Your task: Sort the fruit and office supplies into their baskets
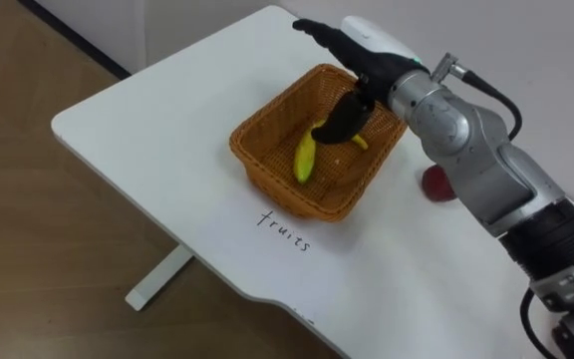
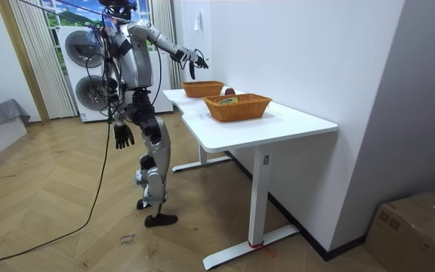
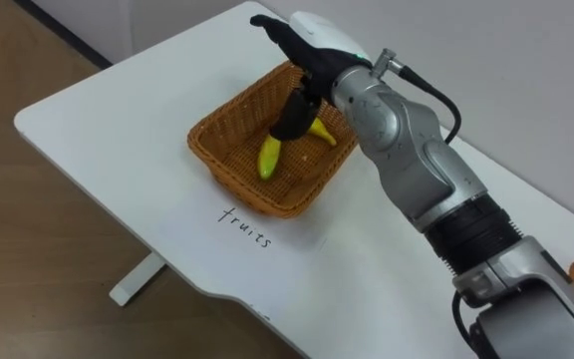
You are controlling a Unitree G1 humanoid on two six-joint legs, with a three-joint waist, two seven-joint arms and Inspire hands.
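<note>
Over the left woven brown basket (image 1: 272,178), the right hand (image 1: 362,50) hovered unclenched, the yellow banana (image 1: 306,160) lying inside where fruit belongs; the left hand (image 2: 123,136) dangled slack.

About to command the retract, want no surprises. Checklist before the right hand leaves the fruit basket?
1. Fruit placed: ok, banana lies inside the fruit basket.
2. Release done: ok, the right hand hangs over the basket, its fingers reaching down to the banana's upper end.
3. Basket stable: ok, upright on the table, next to the handwritten label.
4. Next item located: ok, a red object sits on the table beside the forearm, partly hidden.
5. Other arm clear: ok, left hand hangs at the robot's side.
</note>
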